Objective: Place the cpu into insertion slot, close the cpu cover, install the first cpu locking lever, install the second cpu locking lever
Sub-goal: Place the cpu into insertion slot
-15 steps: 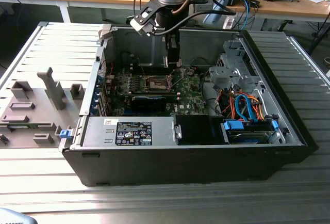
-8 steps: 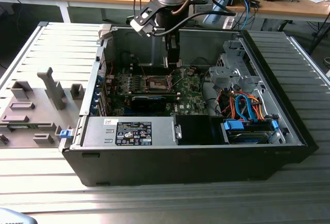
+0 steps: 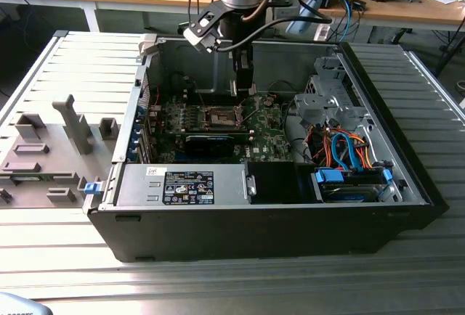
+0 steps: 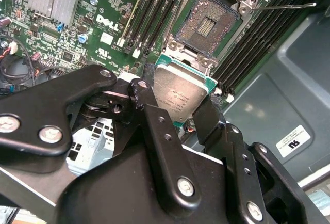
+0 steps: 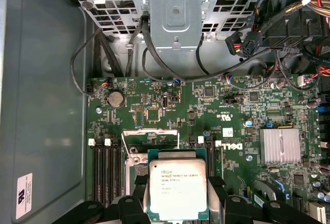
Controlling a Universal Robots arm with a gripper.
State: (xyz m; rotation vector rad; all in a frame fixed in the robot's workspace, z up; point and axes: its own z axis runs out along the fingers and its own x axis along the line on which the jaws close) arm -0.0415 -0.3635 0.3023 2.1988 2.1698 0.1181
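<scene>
Exterior view: an open computer case [image 3: 254,235] lies on its side on the slatted tabletop [image 3: 290,286], with the arm reaching down into it. The case holds a green motherboard [image 3: 269,137], a labelled silver power-supply box [image 3: 182,184] along its near wall, and a metal drive cage [image 3: 330,101] with orange and blue cables on the exterior view's right. A grey moulded fixture [image 3: 51,148] sits on the tabletop outside the case, on the exterior view's left.

Second wrist view: the pincer [image 4: 175,105] is closed narrowly on the cpu [image 4: 180,92], its black fingers [image 4: 142,95] gripping opposite edges with the silver top face in view. The chip hangs above the board, close beside the insertion slot [image 4: 209,22], whose dark contact field lies uncovered. A thin metal lever [image 4: 289,6] juts out to one side of the socket.

First wrist view: the cpu cover [image 5: 149,132] stands raised off the socket, just beyond the held chip.
</scene>
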